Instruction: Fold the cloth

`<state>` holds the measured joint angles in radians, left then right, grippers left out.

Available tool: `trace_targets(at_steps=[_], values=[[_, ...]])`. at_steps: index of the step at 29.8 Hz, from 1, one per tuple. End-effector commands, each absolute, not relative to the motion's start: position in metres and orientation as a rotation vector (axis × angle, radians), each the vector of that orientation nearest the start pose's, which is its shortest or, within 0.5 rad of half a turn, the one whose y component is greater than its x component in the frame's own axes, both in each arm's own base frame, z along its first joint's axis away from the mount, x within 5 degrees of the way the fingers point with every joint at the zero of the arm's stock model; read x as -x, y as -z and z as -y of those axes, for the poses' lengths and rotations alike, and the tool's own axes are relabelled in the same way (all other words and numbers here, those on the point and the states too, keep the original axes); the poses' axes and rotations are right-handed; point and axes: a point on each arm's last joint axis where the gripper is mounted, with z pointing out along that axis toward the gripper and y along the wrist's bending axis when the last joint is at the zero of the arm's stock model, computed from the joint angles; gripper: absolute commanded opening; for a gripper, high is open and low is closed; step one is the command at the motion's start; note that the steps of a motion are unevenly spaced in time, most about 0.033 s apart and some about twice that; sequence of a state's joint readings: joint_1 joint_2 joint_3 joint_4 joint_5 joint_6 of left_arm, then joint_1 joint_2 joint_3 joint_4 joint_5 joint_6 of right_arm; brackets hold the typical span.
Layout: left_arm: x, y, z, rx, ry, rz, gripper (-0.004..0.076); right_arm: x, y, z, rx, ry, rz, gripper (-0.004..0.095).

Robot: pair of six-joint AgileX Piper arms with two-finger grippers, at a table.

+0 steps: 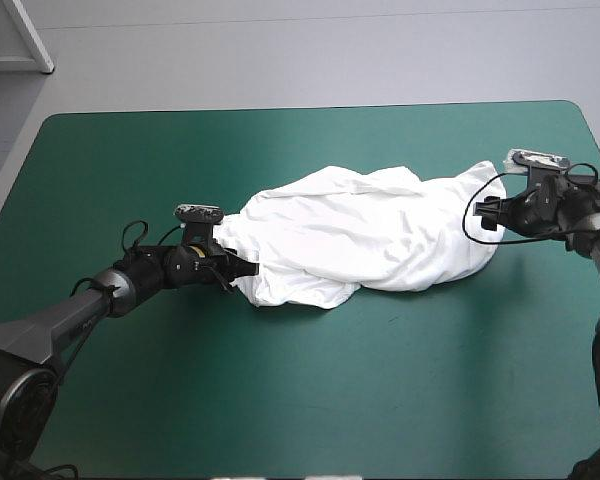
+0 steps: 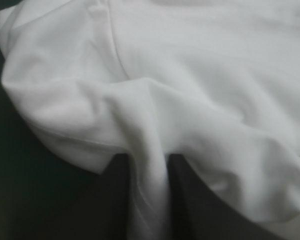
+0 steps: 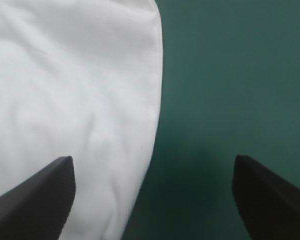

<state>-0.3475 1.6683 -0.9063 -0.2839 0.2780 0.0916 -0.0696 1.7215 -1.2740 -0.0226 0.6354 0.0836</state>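
Note:
The white T-shirt (image 1: 365, 235) lies as a long crumpled heap across the middle of the teal-green table. My left gripper (image 1: 238, 268) is at the heap's left end, all but shut, with a fold of the T-shirt (image 2: 150, 115) pinched between its black fingers (image 2: 200, 205). At the heap's right end my right gripper (image 1: 487, 213) stands open. In the right wrist view the T-shirt (image 3: 75, 95) lies ahead of one finger (image 3: 40, 200), its edge running between the two fingers, with bare cover ahead of the other finger (image 3: 270, 195).
Bare teal-green cover (image 1: 310, 400) stretches in front of the heap toward the near edge, and more lies behind it toward the far edge (image 1: 310, 110). A pale piece of furniture (image 1: 20, 40) stands off the table beyond its far left corner.

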Motion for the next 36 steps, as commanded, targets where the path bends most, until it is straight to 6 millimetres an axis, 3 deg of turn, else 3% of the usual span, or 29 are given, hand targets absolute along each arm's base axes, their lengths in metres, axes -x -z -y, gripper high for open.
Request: trace_targets(at_steps=[1,6,11,14,18,20,23,28,36], values=[[-0.293,-0.174,0.122,-0.216,0.357,-2.693,-0.0006,-0.393,-0.266,0.030,-0.186,0.001,-2.470,0.0808],[-0.293,-0.174,0.122,-0.218,0.358,-2.701,-0.0010,-0.423,-0.244,0.031,-0.209,-0.028,-2.520,0.0748],[-0.291,-0.173,0.122,-0.225,0.357,-2.716,-0.0010,-0.435,-0.220,0.028,-0.218,-0.081,-2.576,0.0594],[-0.290,-0.174,0.121,-0.228,0.357,-2.723,-0.0010,-0.437,-0.212,0.026,-0.215,-0.109,-2.596,0.0405],[-0.289,-0.180,0.121,-0.234,0.360,-2.705,-0.0010,-0.437,-0.215,0.024,-0.170,-0.140,-2.588,-0.0009],[-0.288,-0.192,0.120,-0.248,0.360,-2.667,-0.0010,-0.435,-0.224,0.023,-0.161,-0.142,-2.569,-0.0010],[-0.286,-0.220,0.118,-0.271,0.351,-2.575,-0.0010,-0.428,-0.254,0.022,-0.124,-0.138,-2.523,-0.0018],[-0.275,-0.297,0.108,-0.343,0.281,-2.387,-0.0010,-0.401,-0.335,0.019,-0.087,-0.131,-2.373,-0.0018],[-0.240,-0.438,0.074,-0.400,-0.024,-2.091,-0.0010,-0.317,-0.467,0.013,-0.035,-0.097,-2.115,-0.0018]])
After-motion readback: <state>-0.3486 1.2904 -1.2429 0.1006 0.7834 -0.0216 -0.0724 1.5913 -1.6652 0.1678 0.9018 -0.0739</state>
